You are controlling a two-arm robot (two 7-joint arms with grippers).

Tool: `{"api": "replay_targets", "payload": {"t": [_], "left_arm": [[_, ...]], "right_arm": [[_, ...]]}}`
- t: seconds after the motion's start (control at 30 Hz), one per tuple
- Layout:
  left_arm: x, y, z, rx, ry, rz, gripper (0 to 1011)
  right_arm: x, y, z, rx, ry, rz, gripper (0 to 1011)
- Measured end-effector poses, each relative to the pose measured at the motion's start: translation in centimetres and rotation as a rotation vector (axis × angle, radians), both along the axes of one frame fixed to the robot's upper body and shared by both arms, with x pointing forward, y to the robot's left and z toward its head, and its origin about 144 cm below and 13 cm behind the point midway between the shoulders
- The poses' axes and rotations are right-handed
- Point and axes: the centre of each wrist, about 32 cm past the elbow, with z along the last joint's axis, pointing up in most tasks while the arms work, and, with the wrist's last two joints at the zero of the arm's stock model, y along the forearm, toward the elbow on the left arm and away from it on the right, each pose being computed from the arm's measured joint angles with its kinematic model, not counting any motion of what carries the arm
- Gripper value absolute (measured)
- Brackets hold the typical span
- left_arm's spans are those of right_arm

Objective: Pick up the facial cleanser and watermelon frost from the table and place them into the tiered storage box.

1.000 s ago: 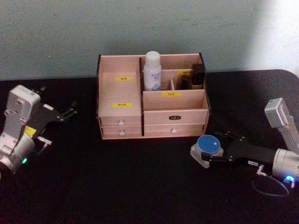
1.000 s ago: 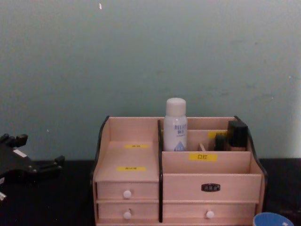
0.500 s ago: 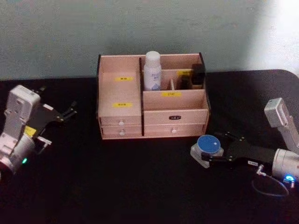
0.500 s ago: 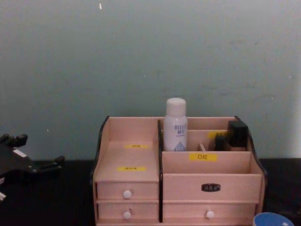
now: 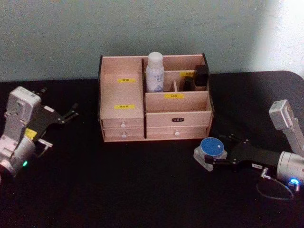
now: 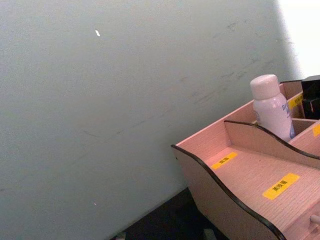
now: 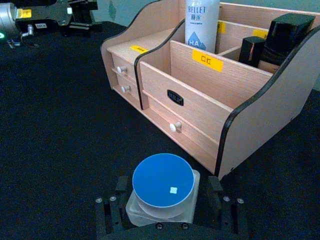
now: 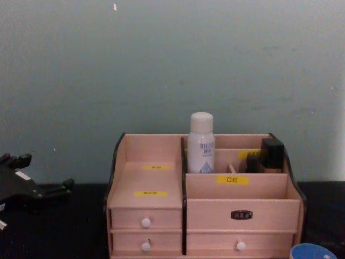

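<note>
The tiered storage box stands at the table's middle back. The facial cleanser stands upright in its rear compartment, also seen in the chest view and the right wrist view. The watermelon frost, a clear jar with a blue lid, rests on the table in front of the box's right corner. My right gripper is open, with one finger close on each side of the jar. My left gripper is open and parked at the left, holding nothing.
A dark bottle and a smaller dark item stand in the box's right rear compartments. The black table is bare in front of the box apart from the jar. A green wall rises close behind the box.
The right gripper's fingers have stayed open around the jar, which has not moved. The left arm has stayed put.
</note>
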Motion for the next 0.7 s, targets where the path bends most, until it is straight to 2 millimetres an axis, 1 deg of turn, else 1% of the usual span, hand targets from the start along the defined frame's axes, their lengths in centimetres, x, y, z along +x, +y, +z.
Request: {"api": "replay_targets", "payload": {"t": [0.27,0.3,0.33,0.4,0.43,0.5,0.53,0.57,0.7], "left_arm": [[0.00,0.00,0.00,0.000,0.000,0.000,1001],[0.00,0.00,0.00,0.000,0.000,0.000,1001],[0.00,0.00,0.00,0.000,0.000,0.000,1001],[0.00,0.00,0.00,0.000,0.000,0.000,1001],[0.00,0.00,0.00,0.000,0.000,0.000,1001],[0.00,0.00,0.00,0.000,0.000,0.000,1001],[0.00,0.00,0.00,0.000,0.000,0.000,1001],[0.00,0.00,0.00,0.000,0.000,0.000,1001],[0.00,0.00,0.00,0.000,0.000,0.000,1001]], "right_arm": [[-0.02,-0.03,0.01,0.000,-0.001,-0.001,995],[-0.02,-0.03,0.01,0.000,-0.001,-0.001,980],[-0.02,-0.03,0.01,0.000,-0.001,-0.001,942],[-0.02,-0.03,0.01,0.000,-0.001,-0.001,916],[-0.02,-0.02,0.01,0.000,-0.001,0.000,869],[-0.02,-0.02,0.02,0.000,-0.002,0.000,837],[-0.02,-0.02,0.02,0.000,-0.002,0.000,789],[-0.02,-0.02,0.02,0.000,-0.002,0.000,789],[-0.02,-0.02,0.03,0.000,-0.003,-0.001,721]]}}
